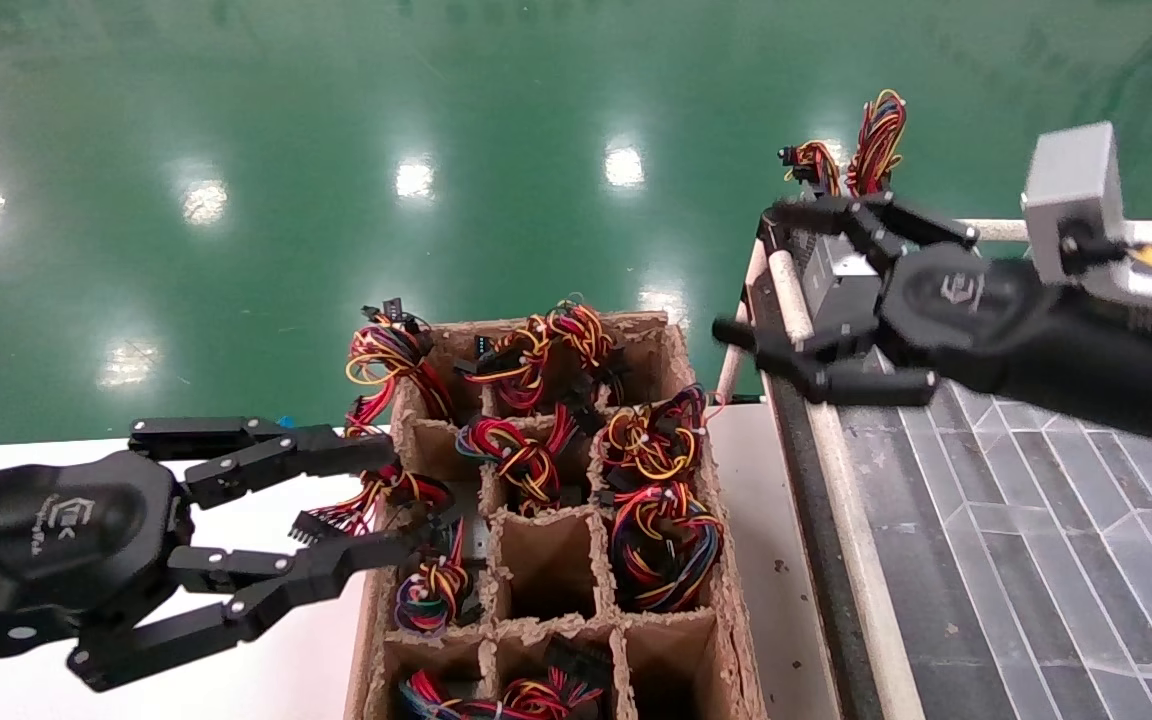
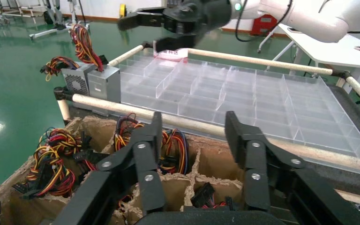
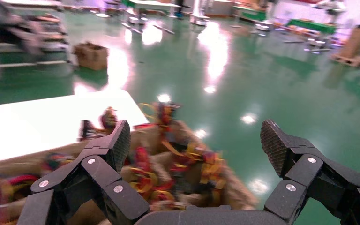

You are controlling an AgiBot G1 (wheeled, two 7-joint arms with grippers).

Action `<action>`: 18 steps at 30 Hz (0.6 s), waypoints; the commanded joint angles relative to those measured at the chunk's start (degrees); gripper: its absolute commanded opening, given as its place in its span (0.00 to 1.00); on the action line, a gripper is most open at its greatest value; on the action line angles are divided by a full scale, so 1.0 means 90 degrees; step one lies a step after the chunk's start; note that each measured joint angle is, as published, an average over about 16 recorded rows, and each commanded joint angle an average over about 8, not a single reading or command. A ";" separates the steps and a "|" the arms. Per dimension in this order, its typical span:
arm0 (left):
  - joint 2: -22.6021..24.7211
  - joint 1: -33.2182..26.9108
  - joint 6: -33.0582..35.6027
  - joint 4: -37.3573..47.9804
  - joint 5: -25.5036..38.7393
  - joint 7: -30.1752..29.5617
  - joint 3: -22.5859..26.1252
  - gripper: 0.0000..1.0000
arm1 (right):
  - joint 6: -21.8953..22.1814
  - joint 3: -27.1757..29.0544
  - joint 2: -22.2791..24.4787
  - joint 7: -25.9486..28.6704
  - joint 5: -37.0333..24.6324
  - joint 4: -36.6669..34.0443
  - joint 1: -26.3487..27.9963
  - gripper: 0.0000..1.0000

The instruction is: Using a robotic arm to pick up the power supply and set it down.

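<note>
The right gripper (image 1: 776, 300) hangs above the far left corner of the clear divided tray (image 2: 243, 93), jaws spread wide and holding nothing. Just under and beyond it a power supply (image 1: 841, 280) stands in that corner, its red and yellow wires (image 1: 876, 130) sticking up; the left wrist view shows two grey boxes (image 2: 91, 82) side by side there, and from here I can't be sure which was just handled. If it is set down, the arm should lift straight up, clear of the wires, before swinging back to the cardboard crate (image 1: 681, 350) for another. The left gripper (image 1: 376, 500) waits open at the crate's side, above the white counter (image 1: 266, 650).
</note>
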 commanded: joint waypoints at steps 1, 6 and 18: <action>0.0000 0.0000 0.0000 0.0000 0.0000 0.0000 0.0000 1.00 | -0.0101 0.0018 0.0081 0.0113 0.0144 0.0237 -0.0170 1.00; 0.0000 0.0000 0.0000 0.0000 0.0000 0.0000 0.0000 1.00 | -0.0353 0.0062 0.0280 0.0392 0.0501 0.0823 -0.0592 1.00; 0.0000 0.0000 -0.0001 0.0001 0.0000 0.0000 0.0000 1.00 | -0.0911 0.0159 0.0722 0.1002 0.1295 0.2127 -0.1528 1.00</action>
